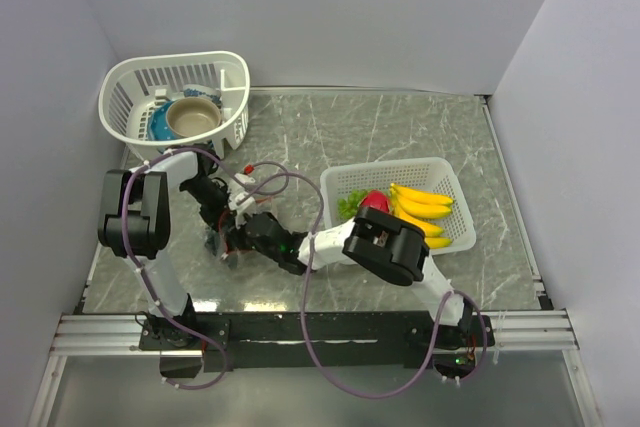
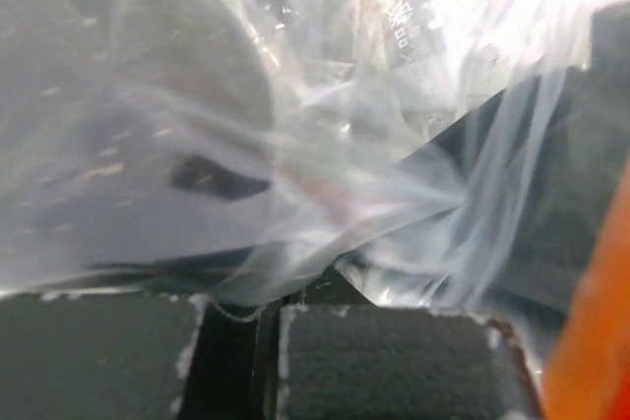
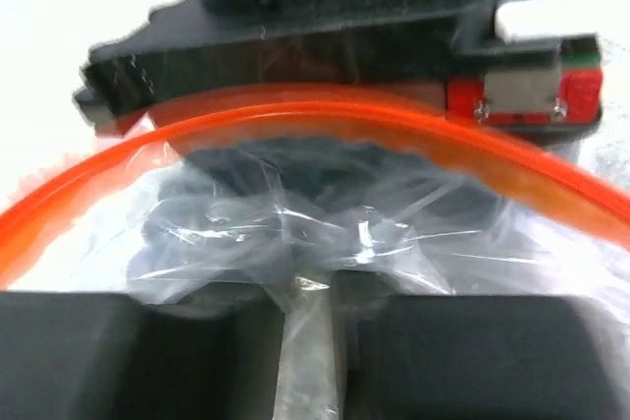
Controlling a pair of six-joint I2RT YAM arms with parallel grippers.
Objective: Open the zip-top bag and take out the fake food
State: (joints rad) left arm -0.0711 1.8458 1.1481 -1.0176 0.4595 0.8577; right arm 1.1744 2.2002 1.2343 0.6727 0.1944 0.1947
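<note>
- Now my left tool (image 2: 268, 341) is clamped on the zip-top bag (image 2: 325, 194). Its two dark pads (image 2: 98, 351) sit almost together, with clear film pinched in the slit between them.
- My right tool (image 3: 310, 341) is drawn together on the same bag — a fold of plastic runs down the narrow slot between its fingers (image 3: 148, 351).
- From the right wrist, the orange-red zip strip (image 3: 295, 110) arcs across just above those fingers. The dark body of the left tool shows behind it, through the crumpled film.
- From above, both tools meet at the near left of the grey marbled surface (image 1: 400, 127) with the bag bunched between them. It is too clear for me to trace its outline there.
- Some fruit lies in the rectangular white mesh basket (image 1: 455, 182), right of centre and well apart from the bag — banana bunch (image 1: 425, 209), dragon fruit (image 1: 375, 199) and green cluster (image 1: 350, 205), all touching.
- At the far left corner, a round white basket (image 1: 125, 97) holds a tan bowl (image 1: 192, 117) and a blue item (image 1: 158, 127).
</note>
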